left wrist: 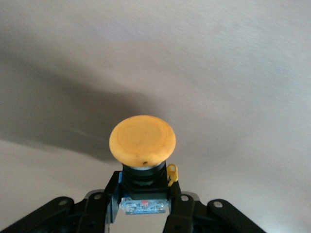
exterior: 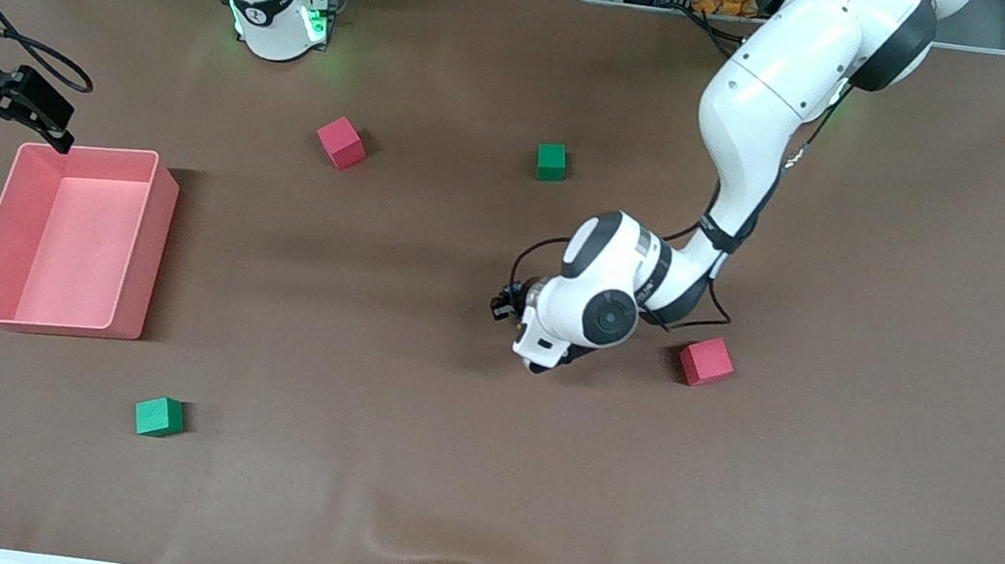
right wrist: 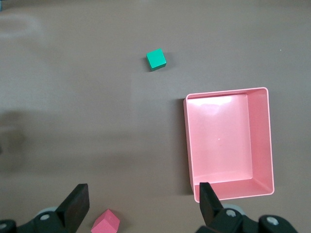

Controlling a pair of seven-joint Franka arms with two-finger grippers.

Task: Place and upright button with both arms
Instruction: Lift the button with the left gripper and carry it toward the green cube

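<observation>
Orange-capped button (left wrist: 142, 141) sits gripped in the left pincer (left wrist: 143, 206), seemingly low over the desk (exterior: 401, 463); right pincer (right wrist: 141, 204) waits open.

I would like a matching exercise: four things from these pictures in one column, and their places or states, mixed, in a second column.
Things:
1. orange-capped black push-button
2. pink rectangular plastic bin
3. left gripper
4. right gripper

States:
A. open, over the table beside the bin
B. shut on the button's body
C. held between black fingers
D. empty, at the right arm's end of the table

Pairs: 1-C, 2-D, 3-B, 4-A
</observation>
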